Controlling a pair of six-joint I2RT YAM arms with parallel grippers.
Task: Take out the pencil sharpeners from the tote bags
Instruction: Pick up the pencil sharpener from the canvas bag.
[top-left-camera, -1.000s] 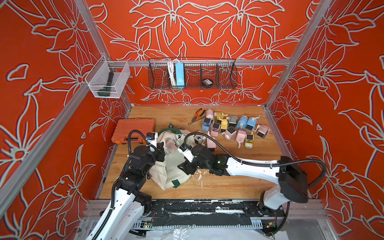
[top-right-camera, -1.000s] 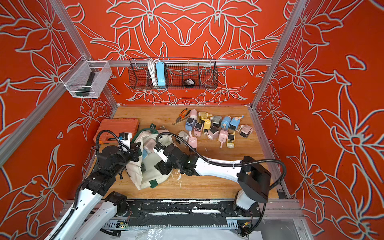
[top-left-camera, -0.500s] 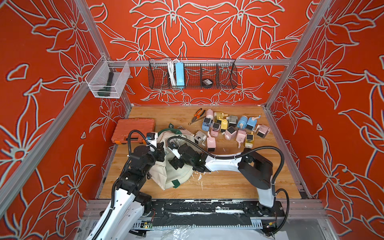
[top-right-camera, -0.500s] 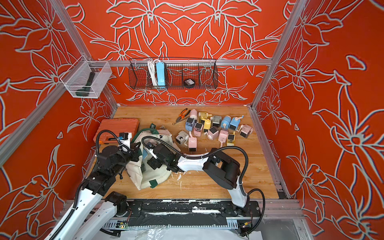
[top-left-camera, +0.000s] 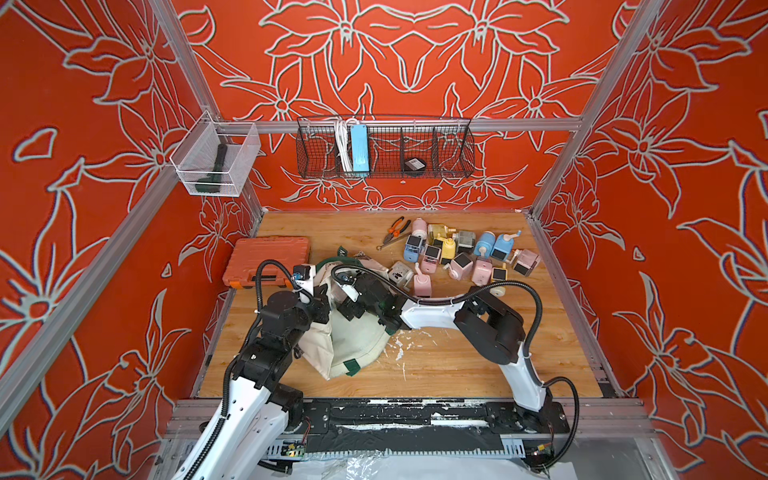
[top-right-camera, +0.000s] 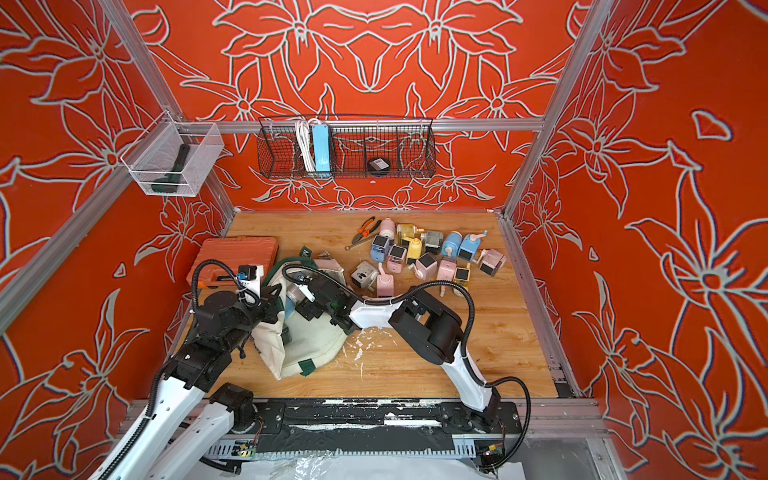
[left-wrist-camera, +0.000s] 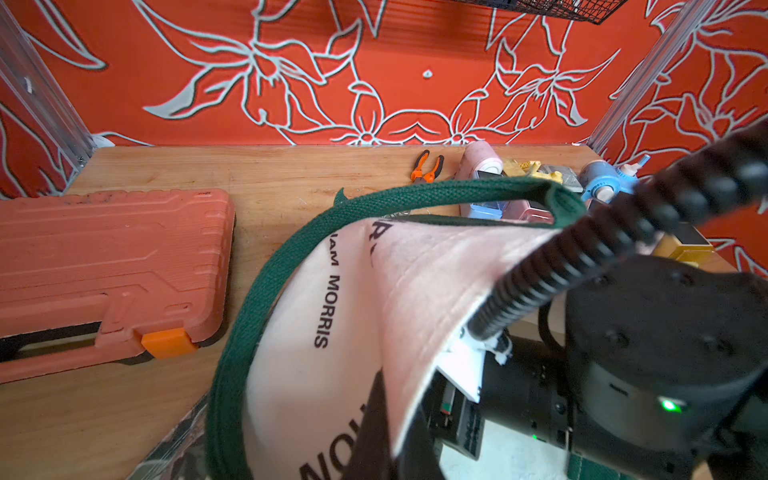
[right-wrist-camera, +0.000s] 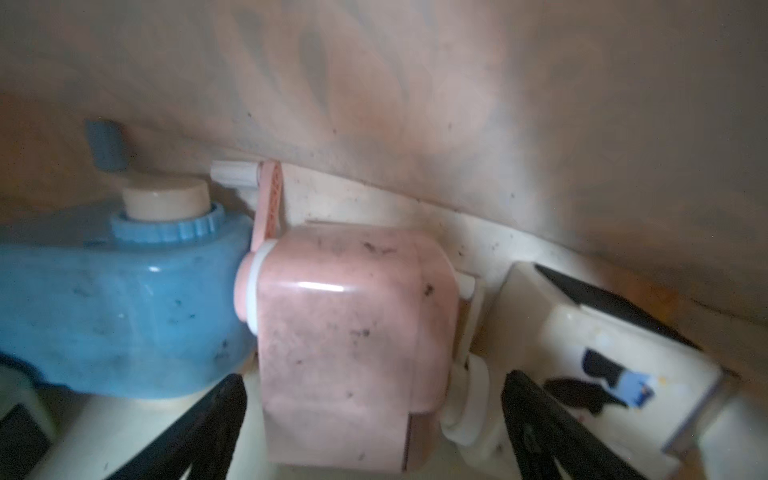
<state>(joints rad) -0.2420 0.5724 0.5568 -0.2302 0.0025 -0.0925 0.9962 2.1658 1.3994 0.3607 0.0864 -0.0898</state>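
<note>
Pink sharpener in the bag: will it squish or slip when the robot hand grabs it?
Probably no squish: the pink sharpener looks like hard, boxy plastic. Its glossy shell could be a bit slippery, though the flat sides suit the open right hand straddling it. Its thin crank sits right beside the blue sharpener, so it might snag.

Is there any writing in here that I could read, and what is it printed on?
"MORRIS": dark print on the cream tote bag, left wrist view.
"IAM": cut-off word just before it, same bag.
"NO": cut-off larger letters further along; rest hidden.
Label on the black disc in the wire basket: too small to read.
Sticker on the white sharpener: blurred, unreadable.
</note>
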